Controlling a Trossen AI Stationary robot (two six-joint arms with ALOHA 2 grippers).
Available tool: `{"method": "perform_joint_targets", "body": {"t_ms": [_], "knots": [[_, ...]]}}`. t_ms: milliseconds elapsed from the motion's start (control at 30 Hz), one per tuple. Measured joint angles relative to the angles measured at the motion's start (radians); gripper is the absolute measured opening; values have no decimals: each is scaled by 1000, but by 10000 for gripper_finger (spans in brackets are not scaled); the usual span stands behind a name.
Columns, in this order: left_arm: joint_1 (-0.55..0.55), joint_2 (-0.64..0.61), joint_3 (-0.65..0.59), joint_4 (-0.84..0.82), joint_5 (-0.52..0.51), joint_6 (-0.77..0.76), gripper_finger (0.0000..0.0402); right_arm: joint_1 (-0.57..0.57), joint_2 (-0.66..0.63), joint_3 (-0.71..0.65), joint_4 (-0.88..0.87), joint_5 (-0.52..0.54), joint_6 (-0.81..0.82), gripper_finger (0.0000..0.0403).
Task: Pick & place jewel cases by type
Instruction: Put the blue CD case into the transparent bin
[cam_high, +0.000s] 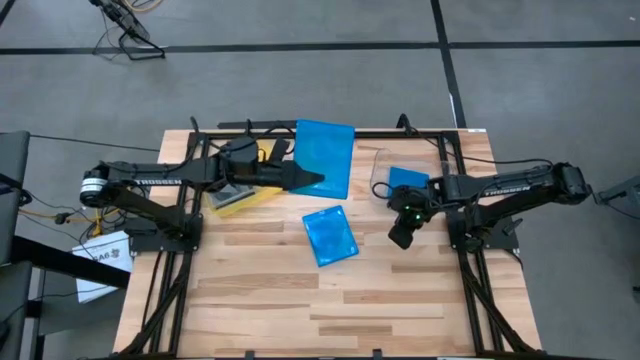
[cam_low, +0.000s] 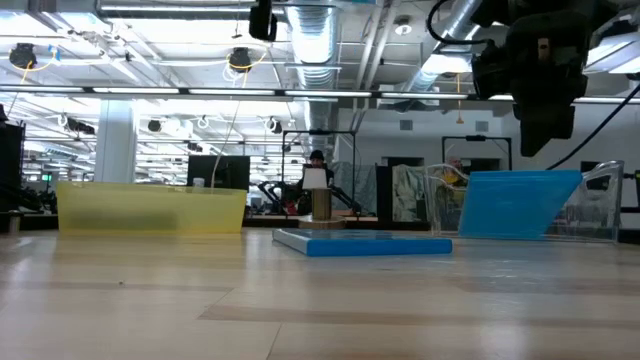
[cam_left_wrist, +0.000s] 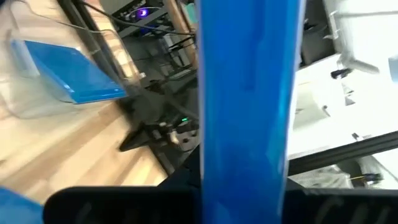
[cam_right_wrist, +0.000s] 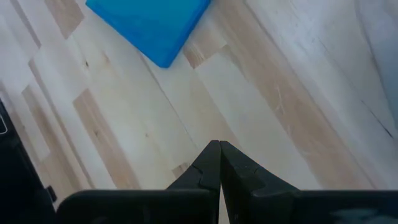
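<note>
1. Jewel cases were seen in three places: one blue case (cam_high: 325, 158) was held by the left gripper (cam_high: 312, 181), one blue case (cam_high: 330, 236) was lying flat on the table (cam_high: 300, 300), and one more blue case (cam_high: 407, 179) was leaning inside the clear bin (cam_high: 378, 172).
2. The left gripper was closed on the edge of the held case, which stood out beyond its fingertips, above the far part of the table. A yellow tray (cam_high: 235, 200) was seen behind this gripper, under the arm.
3. The right gripper (cam_right_wrist: 219, 163) was fully closed and held nothing. The flat case (cam_right_wrist: 149, 23) was ahead of its fingertips, apart from them, and the clear bin was just behind it.
4. The cases were judged to be light, stiff and thin, with smooth plastic faces, so slipping was considered possible under a weak grip.
5. Cracking at a corner or hinge was judged likely under a hard squeeze or a drop.
6. For the flat case, a hold on one free edge, with a finger above and a finger below, was judged best; the jaws would have to be opened first.
</note>
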Motion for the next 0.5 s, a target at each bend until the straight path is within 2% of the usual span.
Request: {"method": "perform_joint_targets", "body": {"t_ms": [200, 333, 500], "knots": [[6, 25, -1, -41, 18, 52, 13, -4, -81, 0, -52, 68, 33, 0], [6, 85, 0, -8, 64, 87, 13, -17, -166, 0, -121, 143, 106, 0], [6, 189, 54, -29, 130, 188, 13, -44, -276, 2, -154, 185, 203, 0]]}}
